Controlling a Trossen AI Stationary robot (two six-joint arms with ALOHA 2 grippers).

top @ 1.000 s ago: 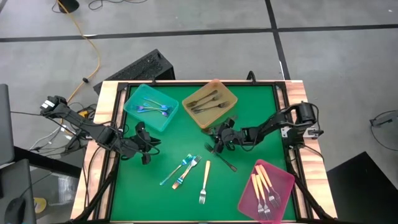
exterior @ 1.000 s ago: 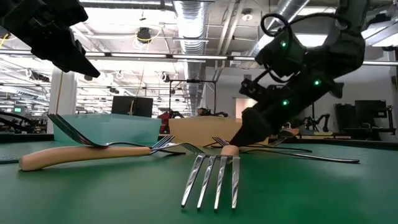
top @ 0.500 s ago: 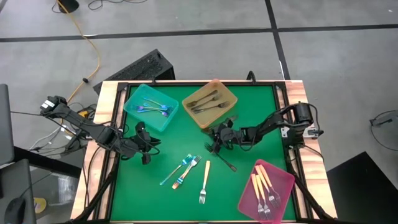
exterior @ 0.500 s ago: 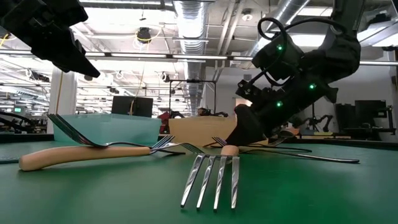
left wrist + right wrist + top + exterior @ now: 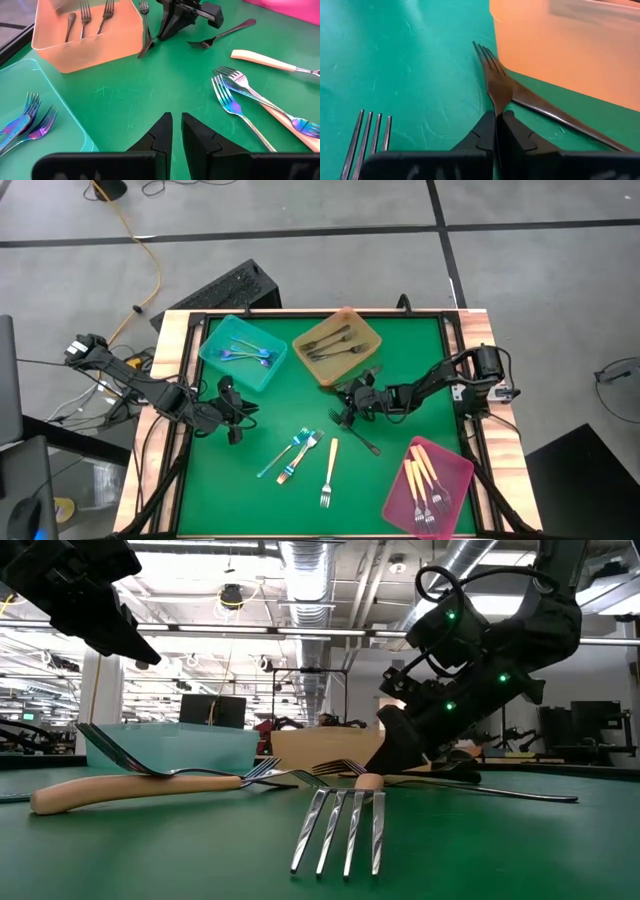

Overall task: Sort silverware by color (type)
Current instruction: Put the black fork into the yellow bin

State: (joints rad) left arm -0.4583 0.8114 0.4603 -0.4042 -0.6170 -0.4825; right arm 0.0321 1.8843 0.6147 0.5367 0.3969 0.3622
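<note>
My right gripper [image 5: 499,119] sits mid-table next to the amber tray [image 5: 338,345] and is shut on a dark grey fork [image 5: 495,75]. A second dark fork [image 5: 364,440] lies on the green mat just near of it. Two iridescent forks [image 5: 298,448] and two cream-handled forks [image 5: 328,468] lie on the mat nearer the front. My left gripper [image 5: 176,125] hovers shut and holding nothing at the left, near the teal tray [image 5: 243,352], which holds iridescent forks. My right gripper pinches the dark fork's neck [image 5: 499,103], just behind the tines, between its two fingers. The fingers slant down from the table's right side and lie along the fork, whose tines [image 5: 335,768] point away from them and stand a little above the mat.
The pink tray [image 5: 428,485] with cream-handled forks stands at the front right. The amber tray's wall [image 5: 560,55] rises close beside the held fork, and a dark handle [image 5: 555,117] lies along its foot. Bare green mat [image 5: 260,500] lies at the front left.
My right gripper has shut on the dark fork beside the amber tray. The fork's tines now show raised a little off the mat.
</note>
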